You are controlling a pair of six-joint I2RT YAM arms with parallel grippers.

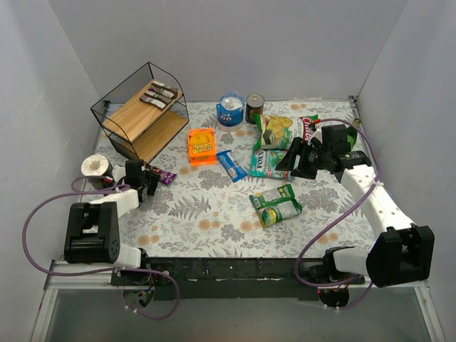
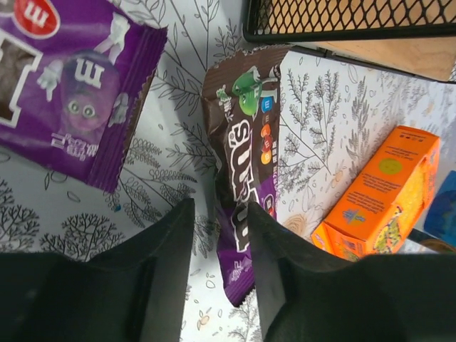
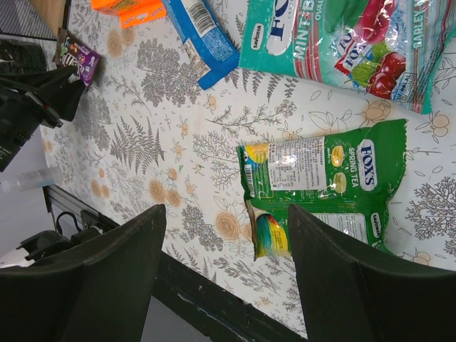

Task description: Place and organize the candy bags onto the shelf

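My left arm [image 1: 120,201] is folded in close, just ahead of its base. My left gripper [image 2: 221,214] points down, low, with its two fingers only a little way apart. My right arm [image 1: 374,196] is bent, reaching about halfway across the table's depth. My right gripper [image 3: 226,214] hangs higher up, with its fingers spread wide.

The left end effector [image 2: 219,206] stands over the fern-printed tabletop [image 2: 178,107], its two dark fingers [image 2: 164,271] set narrowly apart on either side of the purple lower end of a brown candy bag [image 2: 246,121]. A strip of tabletop shows between the left finger and the bag, while the right finger overlaps its edge. A purple candy bag [image 2: 71,85] lies flat at upper left. An orange box [image 2: 381,196] lies to the right. The shelf [image 2: 342,32], black mesh over a wooden board, crosses the top.
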